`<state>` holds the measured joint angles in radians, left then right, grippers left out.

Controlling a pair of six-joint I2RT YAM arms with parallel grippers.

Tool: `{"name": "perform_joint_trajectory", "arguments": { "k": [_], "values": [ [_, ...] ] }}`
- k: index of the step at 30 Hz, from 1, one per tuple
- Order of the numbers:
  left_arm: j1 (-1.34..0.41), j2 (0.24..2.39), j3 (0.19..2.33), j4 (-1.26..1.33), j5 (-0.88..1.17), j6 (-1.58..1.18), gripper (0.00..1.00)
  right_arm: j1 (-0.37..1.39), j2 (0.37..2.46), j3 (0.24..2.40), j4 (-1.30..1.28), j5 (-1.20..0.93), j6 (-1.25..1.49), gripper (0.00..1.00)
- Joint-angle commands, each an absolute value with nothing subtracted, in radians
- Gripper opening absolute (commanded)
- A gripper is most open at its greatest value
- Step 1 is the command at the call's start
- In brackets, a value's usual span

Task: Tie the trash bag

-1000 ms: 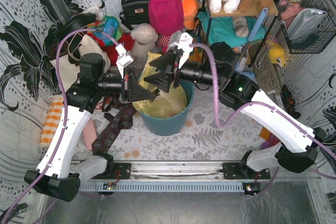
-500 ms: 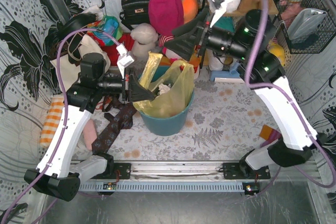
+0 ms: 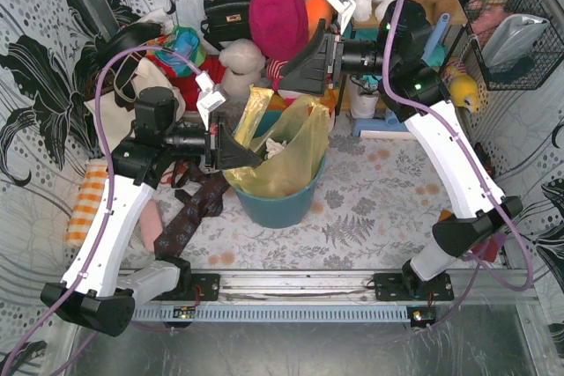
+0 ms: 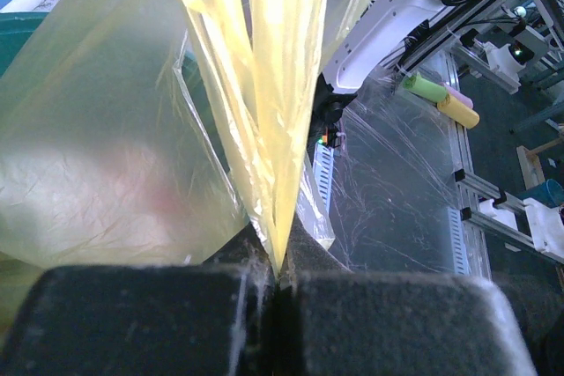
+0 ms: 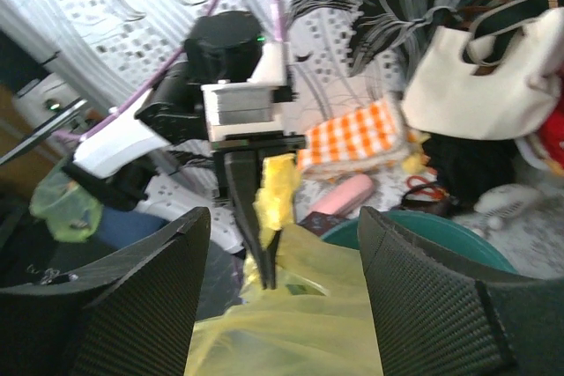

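Right tool (image 3: 295, 68) has lifted up and back off the trash bag (image 3: 284, 154), fingers spread and empty, while the left tool (image 3: 254, 159) pinches the bag's left rim flap upright above the bin (image 3: 280, 207) holding it; the free right flap lies just below the right tool, nearer that arm.

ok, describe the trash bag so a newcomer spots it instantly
Find the teal round bin at the middle of the table. The trash bag lines it and rises out of its top, one edge pinched in the left gripper. It is the only thin, translucent yellow-green plastic there, with crumpled white paper showing inside.
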<state>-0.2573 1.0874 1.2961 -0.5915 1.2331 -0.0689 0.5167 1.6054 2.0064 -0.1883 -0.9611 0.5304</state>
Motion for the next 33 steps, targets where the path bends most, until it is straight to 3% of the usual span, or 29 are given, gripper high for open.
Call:
{"name": "perform_joint_trajectory", "arguments": {
  "k": [1,8,13,18,22,24,26,30,33],
  "values": [
    [-0.261,1.090,1.326,-0.571,1.231,-0.054,0.00,0.528,1.635,2.001,-0.019,-1.127,0.642,0.68],
    [-0.262,1.092,1.327,-0.566,1.224,-0.059,0.00,0.583,1.657,2.026,-0.130,-1.038,0.559,0.69],
    [-0.262,1.092,1.333,-0.566,1.228,-0.060,0.00,0.617,1.728,2.105,-0.225,-1.001,0.502,0.64],
    [-0.262,1.094,1.339,-0.566,1.224,-0.062,0.00,0.632,1.730,2.110,-0.231,-0.998,0.486,0.47],
    [-0.262,1.091,1.339,-0.558,1.208,-0.068,0.00,0.634,1.719,2.095,-0.239,-0.979,0.473,0.18],
    [-0.262,1.088,1.340,-0.554,1.197,-0.075,0.07,0.635,1.710,2.084,-0.227,-0.965,0.472,0.08],
    [-0.262,1.084,1.345,-0.552,1.190,-0.078,0.23,0.636,1.701,2.074,-0.214,-0.952,0.474,0.00],
    [-0.261,1.075,1.367,-0.554,1.140,-0.077,0.64,0.640,1.684,2.057,-0.194,-0.946,0.475,0.00],
    [-0.262,1.054,1.384,-0.543,1.030,-0.076,0.77,0.641,1.673,2.043,-0.184,-0.943,0.476,0.00]
  ]
}}
